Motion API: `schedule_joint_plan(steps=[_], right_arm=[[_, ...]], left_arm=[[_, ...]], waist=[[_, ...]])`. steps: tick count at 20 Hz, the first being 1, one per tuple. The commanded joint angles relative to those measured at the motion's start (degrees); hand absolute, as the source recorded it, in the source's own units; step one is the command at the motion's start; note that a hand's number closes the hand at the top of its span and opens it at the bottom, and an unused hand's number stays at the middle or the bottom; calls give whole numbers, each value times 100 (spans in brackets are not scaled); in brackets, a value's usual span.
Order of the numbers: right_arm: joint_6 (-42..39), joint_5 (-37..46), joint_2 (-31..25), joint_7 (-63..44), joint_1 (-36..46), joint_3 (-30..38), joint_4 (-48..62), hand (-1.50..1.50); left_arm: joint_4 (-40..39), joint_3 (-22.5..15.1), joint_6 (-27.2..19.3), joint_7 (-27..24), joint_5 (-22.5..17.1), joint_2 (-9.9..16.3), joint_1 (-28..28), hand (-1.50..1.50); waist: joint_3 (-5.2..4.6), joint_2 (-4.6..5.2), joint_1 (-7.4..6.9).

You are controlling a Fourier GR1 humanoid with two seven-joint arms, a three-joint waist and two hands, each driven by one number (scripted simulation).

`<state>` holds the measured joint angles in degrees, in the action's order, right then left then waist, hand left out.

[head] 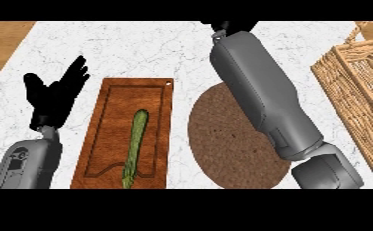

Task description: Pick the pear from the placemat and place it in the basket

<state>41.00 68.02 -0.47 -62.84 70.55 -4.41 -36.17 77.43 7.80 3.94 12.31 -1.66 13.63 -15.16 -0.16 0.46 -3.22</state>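
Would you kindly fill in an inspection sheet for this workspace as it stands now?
Surface: white marbled counter; wooden strip at the far left edge.
Job's things: round brown placemat, partly under the right forearm; wicker basket at the right edge; pear not visible.
Clutter: wooden cutting board left of the placemat, with a long green vegetable lying on it.
Hands: left hand open, fingers up, resting at the left; right hand mostly cut off at the top, fingers cannot be judged.
Cables: nothing seen.
Surroundings: wood seen beyond the counter at the top corners.
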Motion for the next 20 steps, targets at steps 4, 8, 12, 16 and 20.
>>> schedule_joint_plan(steps=[4,8,12,16,20], right_arm=[[120,949,-120,-1622,937,443,746,150],[-433,1105,-582,-1723,1542,755,888,150],[-432,1421,-943,-1714,1735,887,1162,150],[-494,1584,-1386,-1656,1815,1102,1446,150],[-603,1948,-1677,-1799,1593,1084,1704,150]], left_arm=[[-83,99,8,-76,-38,36,16,0],[150,216,125,132,-195,188,29,0],[148,190,-19,237,-95,146,0,0],[197,141,-1,10,-127,-2,160,0],[337,104,125,108,-120,110,263,0]], waist=[[0,1,139],[5,-30,137],[7,-11,156],[5,9,132],[7,-8,165]])
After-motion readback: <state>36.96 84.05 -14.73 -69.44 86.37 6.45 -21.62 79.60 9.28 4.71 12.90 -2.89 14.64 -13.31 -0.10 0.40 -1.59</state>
